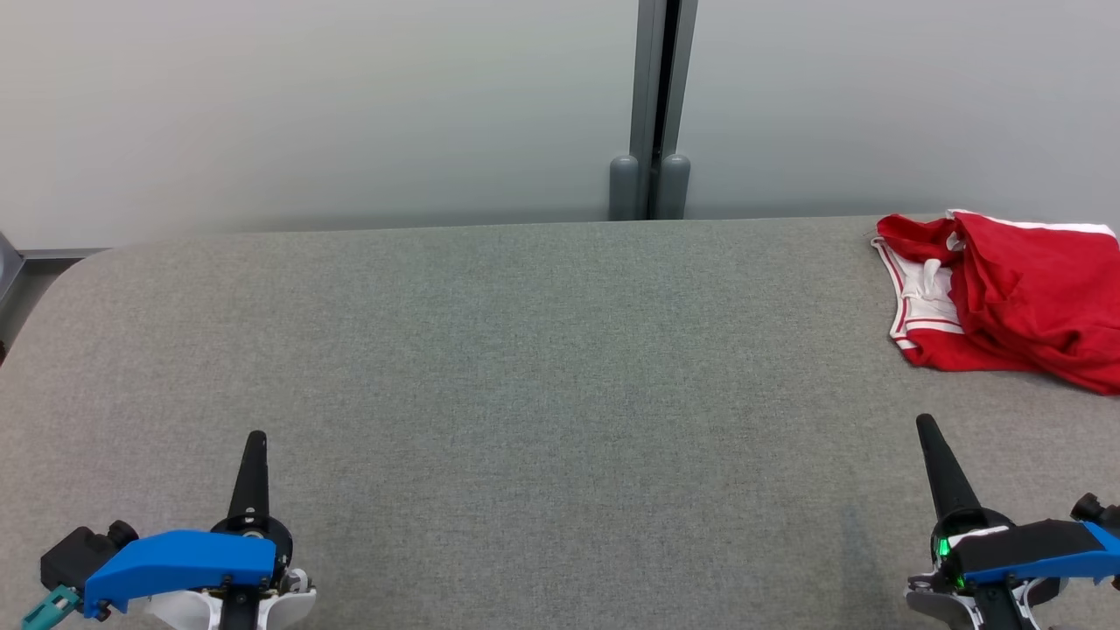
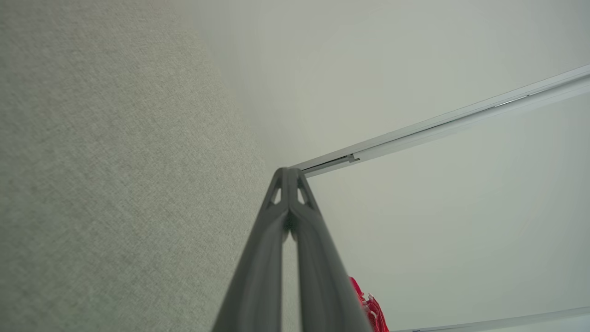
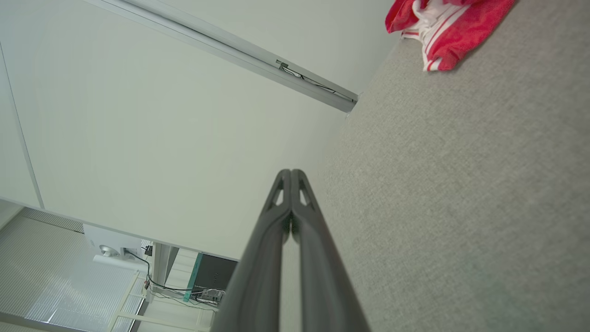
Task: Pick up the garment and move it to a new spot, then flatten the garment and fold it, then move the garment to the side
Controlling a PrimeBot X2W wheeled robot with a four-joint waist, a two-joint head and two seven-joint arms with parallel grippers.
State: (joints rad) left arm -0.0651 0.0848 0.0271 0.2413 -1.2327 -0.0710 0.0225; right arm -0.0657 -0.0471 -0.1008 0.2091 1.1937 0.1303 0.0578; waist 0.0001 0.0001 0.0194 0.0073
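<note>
Garment (image 1: pixel 1006 297) crumpled, well beyond right fingers (image 1: pixel 941 472)

No text, label, brand mark, number or sign is legible in any of the three views; nothing here can be read.
</note>
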